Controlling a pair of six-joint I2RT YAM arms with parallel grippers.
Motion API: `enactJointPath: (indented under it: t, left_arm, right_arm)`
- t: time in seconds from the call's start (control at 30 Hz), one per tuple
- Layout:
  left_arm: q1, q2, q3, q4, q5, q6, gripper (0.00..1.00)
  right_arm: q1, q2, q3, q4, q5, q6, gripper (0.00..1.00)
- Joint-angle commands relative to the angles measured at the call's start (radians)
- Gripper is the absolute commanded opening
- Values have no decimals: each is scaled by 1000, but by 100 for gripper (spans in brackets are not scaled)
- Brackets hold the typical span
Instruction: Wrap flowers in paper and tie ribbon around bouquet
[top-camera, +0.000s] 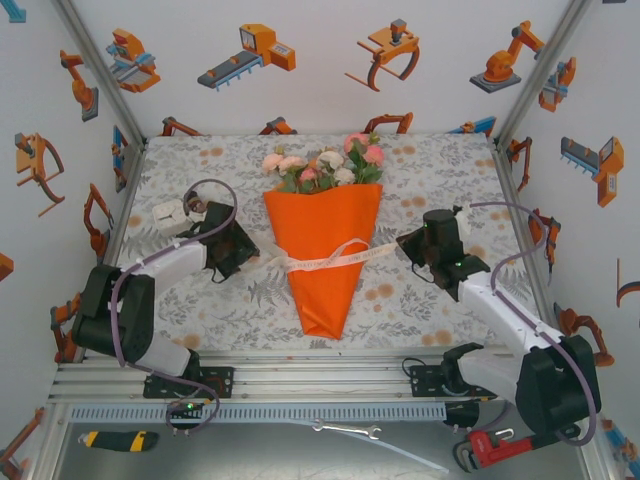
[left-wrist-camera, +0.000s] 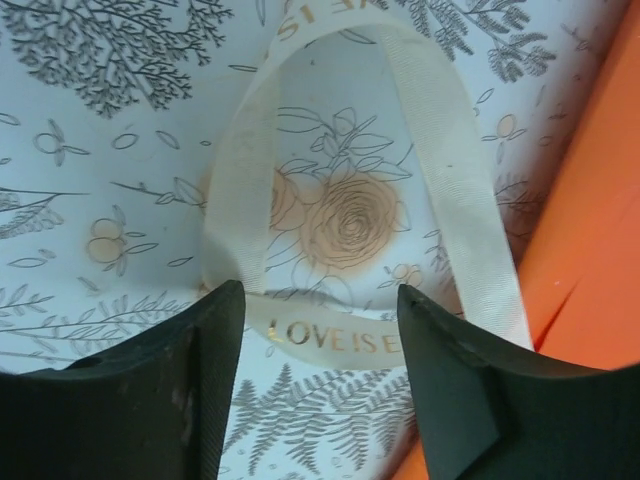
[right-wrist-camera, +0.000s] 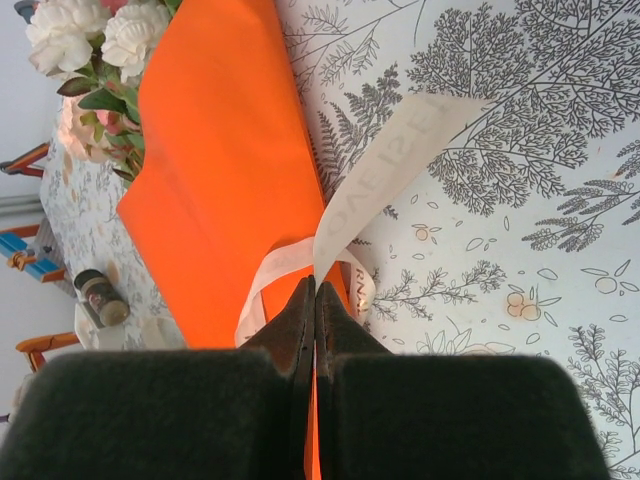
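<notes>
Across the whole tabletop we see a grey leaf-and-flower printed cloth (top-camera: 430, 300), and at its middle lies the bouquet: the orange paper (top-camera: 322, 240) folded into a cone, wide mouth toward the far edge and point toward the arm bases. From the right wrist view we see the same paper (right-wrist-camera: 225, 190) as a broad orange slab running up the left side. Out of the cone's mouth spill the flowers (top-camera: 325, 165), pink and cream roses with green leaves; we also see two cream blooms (right-wrist-camera: 90, 35) in that wrist view's top corner. Just left of the cone's waist sits the left gripper (top-camera: 234, 249), and its wrist view shows the jaws of this gripper (left-wrist-camera: 320, 300) spread apart. Just right of the waist we find the right gripper (top-camera: 403, 243); up close it (right-wrist-camera: 313, 290) has both fingers pressed flat together, and whether anything is nipped between them we cannot tell. Around the waist runs the cream ribbon (top-camera: 335, 258), one tail (right-wrist-camera: 390, 160) rising off the cloth to the right gripper's fingertips. On the left, a loop of it (left-wrist-camera: 445, 200) rests on the cloth, with a gold-lettered stretch crossing between the open fingers.
</notes>
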Motion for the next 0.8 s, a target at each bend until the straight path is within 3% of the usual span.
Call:
enactJointPath:
  t: [0.0, 0.17, 0.43, 0.77]
  left_arm:
    - [13, 16, -33, 23, 19, -109, 62]
    - [30, 38, -19, 30, 23, -132, 63]
    - [31, -129, -18, -240, -336, -111, 59]
    - [50, 19, 24, -175, -133, -89, 60]
  right_arm:
    - [-4, 2, -1, 27, -15, -26, 0]
    - [-4, 1, 11, 22, -21, -42, 0]
    - [-4, 8, 40, -4, -11, -72, 0]
    - [-4, 12, 44, -4, -18, -77, 0]
